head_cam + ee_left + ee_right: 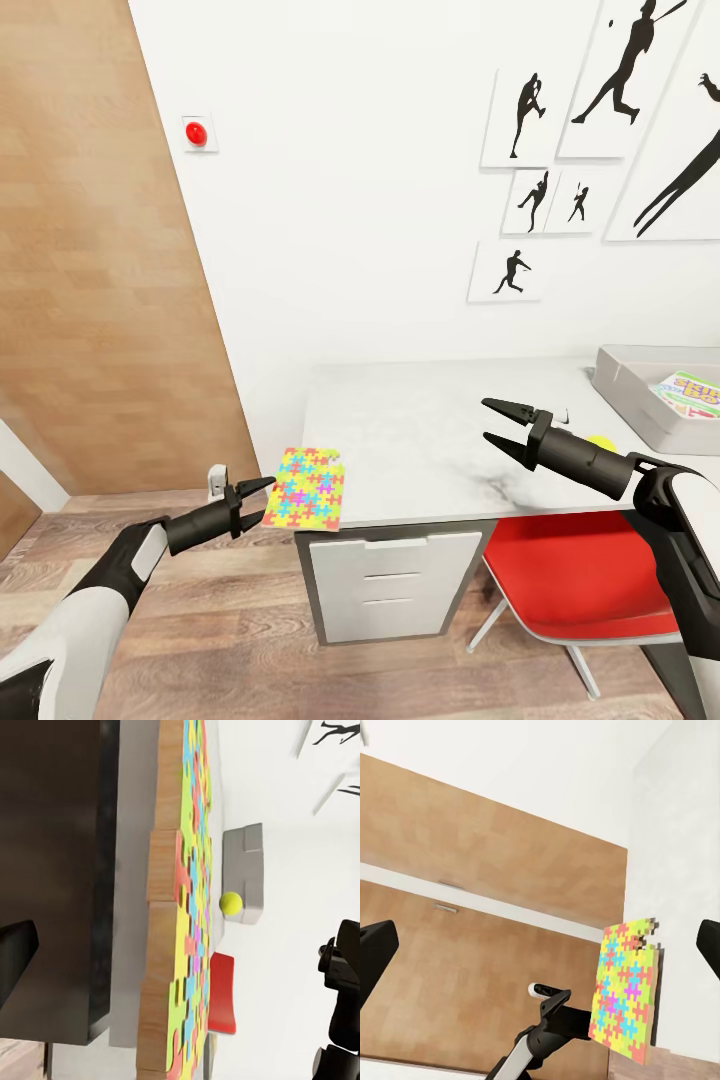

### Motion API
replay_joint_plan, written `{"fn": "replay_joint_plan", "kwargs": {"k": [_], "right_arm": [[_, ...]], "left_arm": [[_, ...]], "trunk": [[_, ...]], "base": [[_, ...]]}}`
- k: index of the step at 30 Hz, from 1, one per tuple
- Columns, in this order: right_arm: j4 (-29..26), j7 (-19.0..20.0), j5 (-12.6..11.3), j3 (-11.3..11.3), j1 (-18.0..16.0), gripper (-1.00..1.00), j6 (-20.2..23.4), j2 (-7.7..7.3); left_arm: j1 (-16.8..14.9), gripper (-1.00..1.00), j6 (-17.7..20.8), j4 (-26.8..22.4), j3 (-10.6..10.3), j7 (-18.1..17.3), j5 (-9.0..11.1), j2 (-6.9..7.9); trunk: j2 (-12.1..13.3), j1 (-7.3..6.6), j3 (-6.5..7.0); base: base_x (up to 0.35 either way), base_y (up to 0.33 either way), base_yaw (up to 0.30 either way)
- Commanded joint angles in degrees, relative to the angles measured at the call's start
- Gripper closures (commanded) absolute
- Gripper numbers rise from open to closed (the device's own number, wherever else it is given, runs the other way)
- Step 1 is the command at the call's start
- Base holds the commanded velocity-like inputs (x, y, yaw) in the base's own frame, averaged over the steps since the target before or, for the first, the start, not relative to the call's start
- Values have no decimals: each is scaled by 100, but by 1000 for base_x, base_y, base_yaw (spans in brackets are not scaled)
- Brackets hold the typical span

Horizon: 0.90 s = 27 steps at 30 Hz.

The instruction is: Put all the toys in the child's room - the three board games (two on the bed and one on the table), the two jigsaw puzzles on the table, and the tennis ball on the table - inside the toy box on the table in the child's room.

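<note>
Left gripper [262,497]: we see it open at the near edge of a jigsaw puzzle [305,488], which overhangs the table [430,440] at its left front corner. Right gripper [502,423]: fingers spread wide, nothing held, bare white tabletop beneath and ahead of it. Tennis ball [601,441] just behind its wrist; toy box [640,385] beyond, holding a printed board game [689,389], lettering unreadable.

Head view downward; all views sharing the puzzle [305,489].
</note>
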Motion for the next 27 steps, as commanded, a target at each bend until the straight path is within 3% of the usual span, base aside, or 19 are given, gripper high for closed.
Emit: {"fn": "replay_joint_plan", "kwargs": {"k": [1,9,10,27], "right_arm": [[-3,-60,-60,-5,-4,-100,18,0],[-3,-60,-65,-5,-4,-100,18,0],[-3,-60,-66,-5,-4,-100,18,0],[-6,-60,-68,-5,-4,-100,18,0]], "left_arm": [[-4,-100,32,2,10,-10,4,-1],[-4,-100,32,3,10,-7,3,-1],[-4,100,32,3,11,-5,3,-4],[-4,100,28,3,8,-1,3,-1]], "trunk": [[-3,0,-5],[-3,0,-5],[-3,0,-5],[-3,0,-5]], "base": [[0,0,0],[0,0,0],[0,0,0],[0,0,0]]}}
